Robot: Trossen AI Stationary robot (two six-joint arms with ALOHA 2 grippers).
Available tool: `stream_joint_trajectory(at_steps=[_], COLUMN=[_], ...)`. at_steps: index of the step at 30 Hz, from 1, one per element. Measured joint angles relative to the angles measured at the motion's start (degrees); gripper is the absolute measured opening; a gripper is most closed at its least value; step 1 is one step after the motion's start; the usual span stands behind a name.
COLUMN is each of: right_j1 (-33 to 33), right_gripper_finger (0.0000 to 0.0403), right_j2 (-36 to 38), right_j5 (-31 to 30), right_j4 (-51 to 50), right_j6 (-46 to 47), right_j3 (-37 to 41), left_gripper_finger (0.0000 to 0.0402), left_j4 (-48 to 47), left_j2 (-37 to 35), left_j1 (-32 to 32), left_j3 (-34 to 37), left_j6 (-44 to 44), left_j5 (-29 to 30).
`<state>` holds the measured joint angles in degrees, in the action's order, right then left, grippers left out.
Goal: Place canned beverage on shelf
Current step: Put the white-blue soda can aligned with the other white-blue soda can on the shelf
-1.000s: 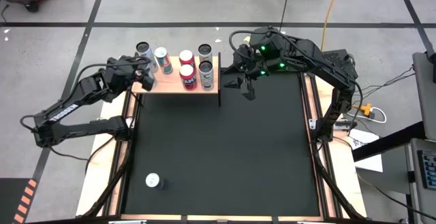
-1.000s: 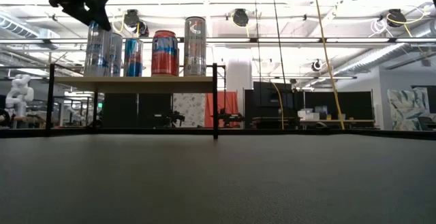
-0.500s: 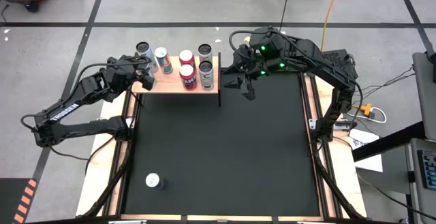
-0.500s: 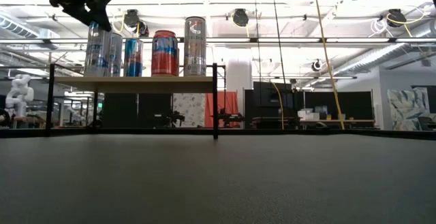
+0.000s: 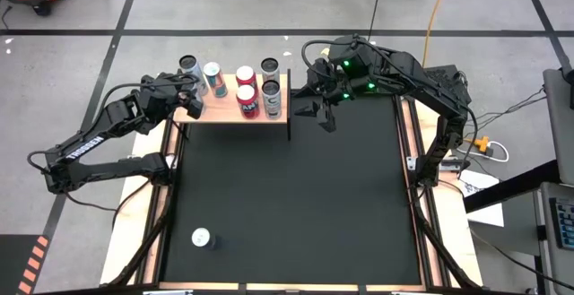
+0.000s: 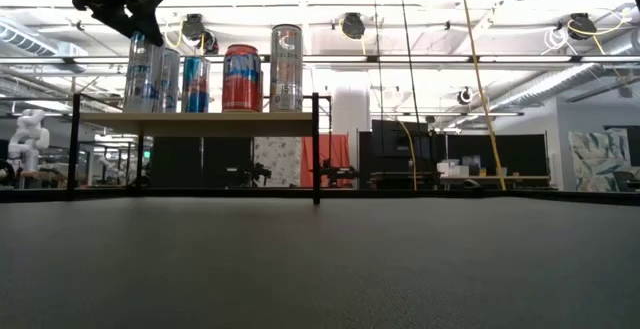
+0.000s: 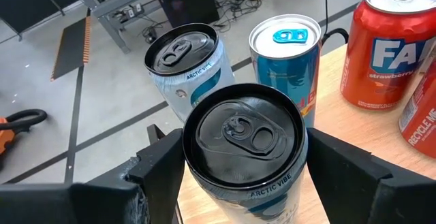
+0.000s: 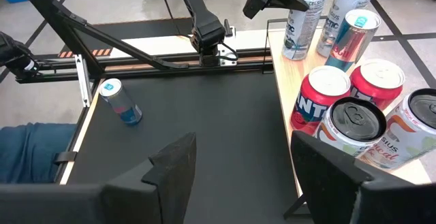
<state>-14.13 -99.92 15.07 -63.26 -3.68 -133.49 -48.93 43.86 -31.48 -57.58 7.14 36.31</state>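
The shelf is a pale wood board on a black frame at the far left of the black mat; several cans stand on it. My left gripper is at the shelf's left end, shut on a tall silver can with a dark top. This can stands in front of another dark-topped can and a blue-topped can. My right gripper hangs open and empty just right of the shelf. One more can stands alone on the mat near the front left. My left gripper has the silver can's upper wall, just below the rim, between its two fingers, one on each side. The fingers come slanting down from the table's left. The can stands upright with its base on the shelf board.
Two red cans and two silver ones fill the shelf's right half, next to its black end post. Wooden strips edge the mat, whose middle and right parts are bare. Cables and a vacuum lie on the floor beyond.
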Motion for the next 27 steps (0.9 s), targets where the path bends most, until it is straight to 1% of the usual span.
stream_joint_trajectory(at_steps=[27], right_j1=[0.0], right_gripper_finger=[0.0219], right_j2=[0.0], right_j5=[0.0], right_j4=[0.0], right_j6=[0.0], right_j3=[0.0], left_gripper_finger=[0.0273], left_j4=[2.2], left_j2=[-0.1], left_j1=[0.0], left_j3=[0.0], left_j6=[0.5], left_j5=[-0.3])
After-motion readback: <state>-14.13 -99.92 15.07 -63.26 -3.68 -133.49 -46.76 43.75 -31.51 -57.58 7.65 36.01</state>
